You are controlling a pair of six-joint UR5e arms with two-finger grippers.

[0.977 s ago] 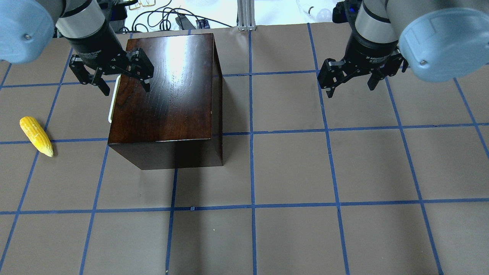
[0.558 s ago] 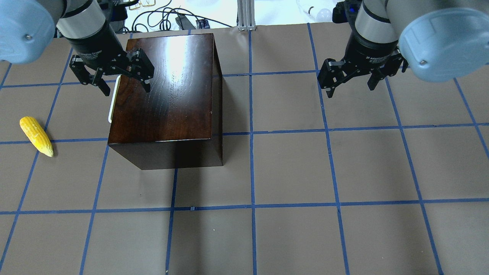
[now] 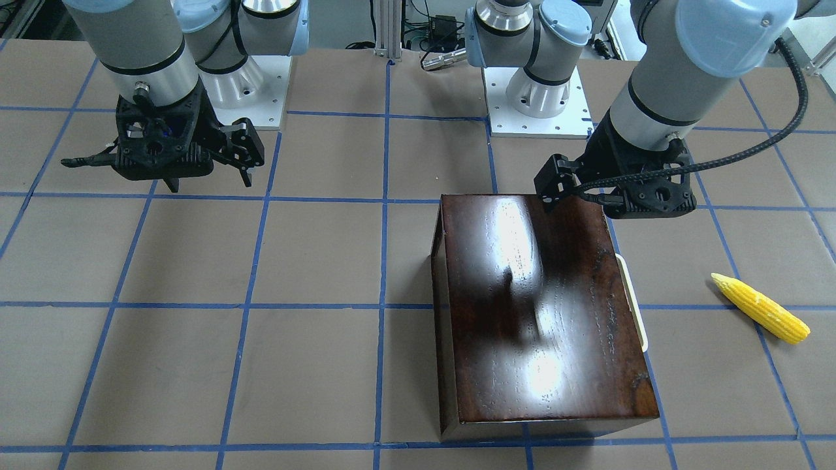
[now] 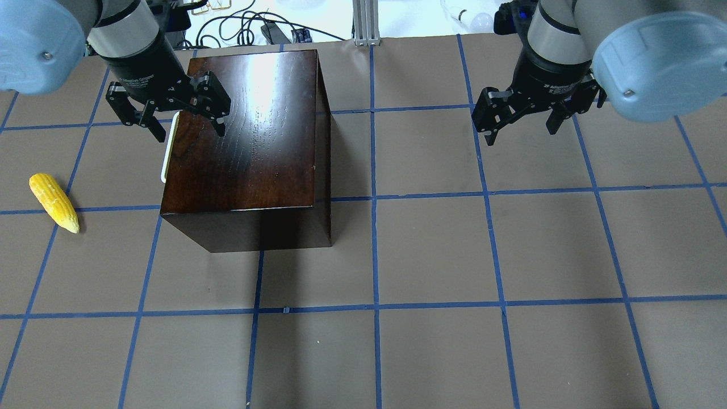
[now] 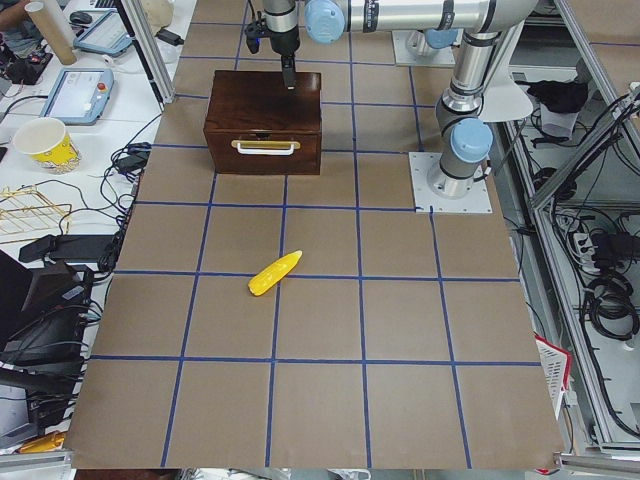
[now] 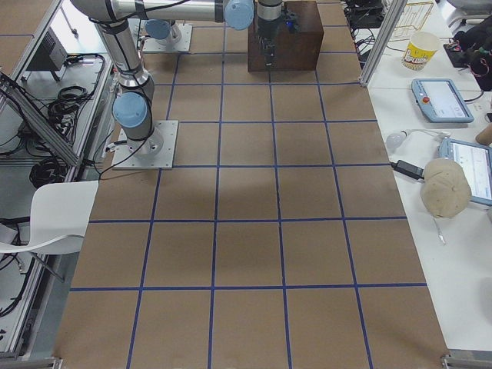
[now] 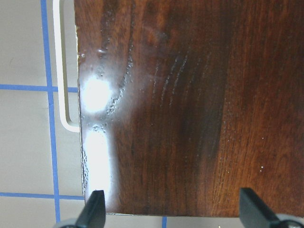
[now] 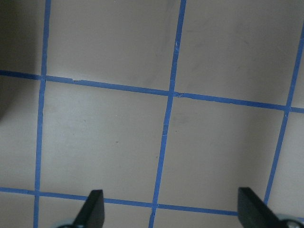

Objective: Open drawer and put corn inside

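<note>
Drawer [image 5: 265,152] sits shut, its white handle [image 4: 166,165] running along the left face of the box [image 4: 250,147], just beneath the wide-open left pincer [image 4: 189,132], the nearer one; corn [image 4: 54,201] lies farther left on the surface [image 4: 431,250].

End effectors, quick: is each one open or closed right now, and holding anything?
Left end effector: open, holding nothing, above the box.
Right end effector: open, holding nothing, above the table.

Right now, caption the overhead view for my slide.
Left gripper, jaws open, over the shut drawer; corn lies apart; right gripper open.
</note>
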